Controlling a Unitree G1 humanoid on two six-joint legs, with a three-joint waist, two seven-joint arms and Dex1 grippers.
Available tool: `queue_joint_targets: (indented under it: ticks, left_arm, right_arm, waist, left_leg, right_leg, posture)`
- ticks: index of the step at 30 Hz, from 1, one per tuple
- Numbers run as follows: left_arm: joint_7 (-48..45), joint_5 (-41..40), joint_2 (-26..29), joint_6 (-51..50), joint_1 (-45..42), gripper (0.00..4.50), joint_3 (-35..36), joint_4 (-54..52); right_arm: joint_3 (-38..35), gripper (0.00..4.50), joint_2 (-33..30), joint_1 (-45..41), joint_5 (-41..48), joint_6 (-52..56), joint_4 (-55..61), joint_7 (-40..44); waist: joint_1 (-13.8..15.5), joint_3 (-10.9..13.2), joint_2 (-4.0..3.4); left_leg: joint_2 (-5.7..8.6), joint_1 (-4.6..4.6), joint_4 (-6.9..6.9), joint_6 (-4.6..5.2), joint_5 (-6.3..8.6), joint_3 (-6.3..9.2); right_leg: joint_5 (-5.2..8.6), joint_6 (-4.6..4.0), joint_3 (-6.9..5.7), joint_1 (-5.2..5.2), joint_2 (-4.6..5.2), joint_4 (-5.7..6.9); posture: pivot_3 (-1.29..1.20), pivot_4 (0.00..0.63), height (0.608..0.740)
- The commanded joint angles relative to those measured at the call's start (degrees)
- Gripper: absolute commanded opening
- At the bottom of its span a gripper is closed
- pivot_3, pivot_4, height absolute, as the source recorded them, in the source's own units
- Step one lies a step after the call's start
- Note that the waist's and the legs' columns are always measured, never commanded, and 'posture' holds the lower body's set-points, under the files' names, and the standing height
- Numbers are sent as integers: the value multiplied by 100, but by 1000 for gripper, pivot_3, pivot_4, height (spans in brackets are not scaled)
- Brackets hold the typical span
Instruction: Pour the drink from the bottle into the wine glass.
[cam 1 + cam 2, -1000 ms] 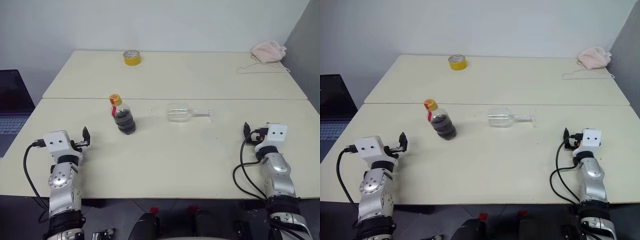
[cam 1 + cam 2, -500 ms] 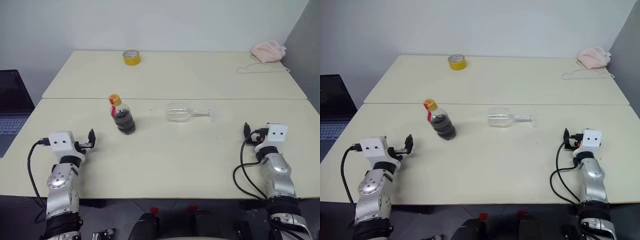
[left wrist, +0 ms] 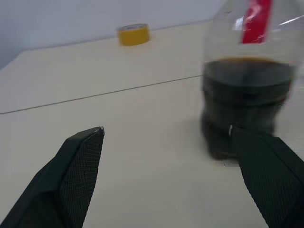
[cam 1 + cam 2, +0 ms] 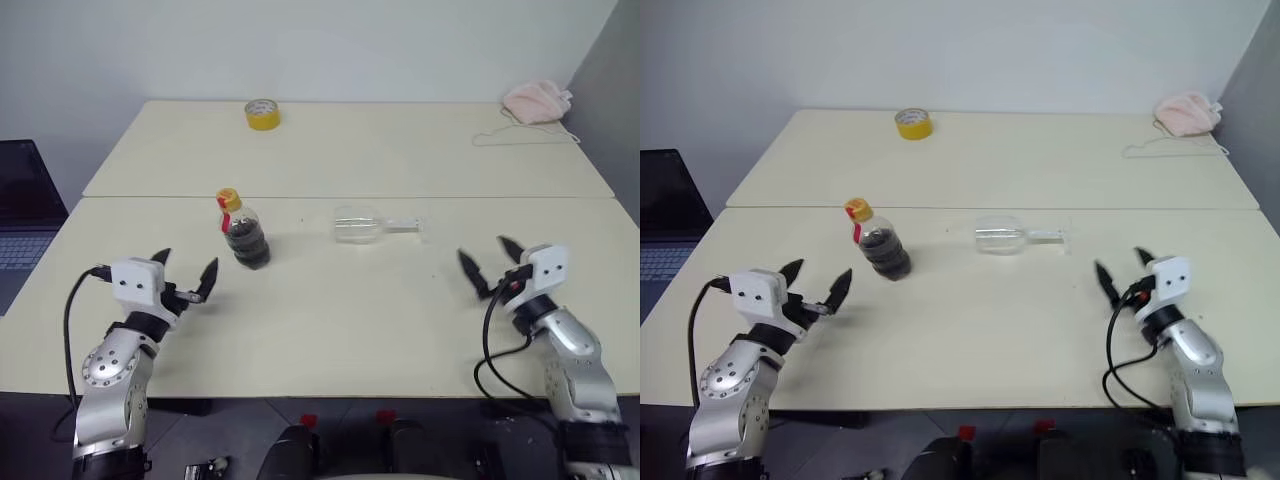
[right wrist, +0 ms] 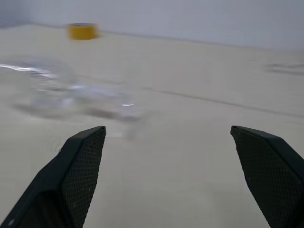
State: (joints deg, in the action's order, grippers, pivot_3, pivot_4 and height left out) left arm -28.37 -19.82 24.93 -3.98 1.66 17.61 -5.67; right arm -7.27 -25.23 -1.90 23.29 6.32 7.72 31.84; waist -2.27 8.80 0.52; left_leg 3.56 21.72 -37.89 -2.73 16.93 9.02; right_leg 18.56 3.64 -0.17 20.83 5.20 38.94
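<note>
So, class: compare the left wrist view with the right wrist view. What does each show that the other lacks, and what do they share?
Left wrist view: the bottle standing upright, dark drink in its lower body and a red label above, beyond the right-hand finger of the open left gripper.

Right wrist view: the wine glass lying on its side on the table, ahead of the open right gripper.

Both: the yellow tape roll far back, the pale tabletop and the seam between the two tables.

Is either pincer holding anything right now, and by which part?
Nothing is held. The left pincer and right pincer are both open, apart from the bottle and wine glass.
</note>
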Motion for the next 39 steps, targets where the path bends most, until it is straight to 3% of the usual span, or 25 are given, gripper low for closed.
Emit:
queue_joint_targets:
  ticks: [1, 11, 18, 25, 39]
  left_arm:
    - [-309, -287, 109, -253, 25, 4468, -117, -462]
    - [-350, -223, 91, -681, -249, 4468, -349, -350]
    - [-97, -81, 4, -897, -517, 4468, -479, -185]
    - [121, 199, -216, -533, -909, 4468, -528, 386]
    - [-328, 659, -231, 534, -1656, 4468, -901, 1792]
  right_arm:
    - [218, 4500, -335, 115, 369, 522, 988, 523]
    - [649, 4500, -1181, -171, 723, 1503, 2200, 1290]
    - [727, 4500, -1096, -365, 550, 1370, 2072, 1264]
    - [711, 4500, -1060, -329, 377, 1174, 1947, 1356]
    - [746, 4500, -952, -503, 300, 1167, 1928, 1342]
  waist:
    - [38, 1, -1]
    - [57, 5, 3]
    - [64, 7, 7]
    - [66, 8, 8]
    - [69, 8, 9]
  left_leg:
    - [0, 0, -2, 1, 0, 1]
    - [2, 1, -2, 1, 1, 7]
    - [2, 4, -2, 0, 0, 13]
    - [1, 4, -3, 0, 0, 13]
    - [2, 4, -6, -1, -1, 15]
  right_leg:
    - [0, 0, -1, 0, -1, 0]
    - [0, 0, -12, -2, -4, -3]
    - [0, 0, -22, -3, -4, -4]
    - [0, 0, -24, -3, -4, -3]
    - [0, 0, -28, -3, -3, -3]
  posture:
    - [0, 150, 740]
    - [0, 150, 740]
    - [0, 150, 740]
    - [0, 150, 740]
    - [0, 150, 740]
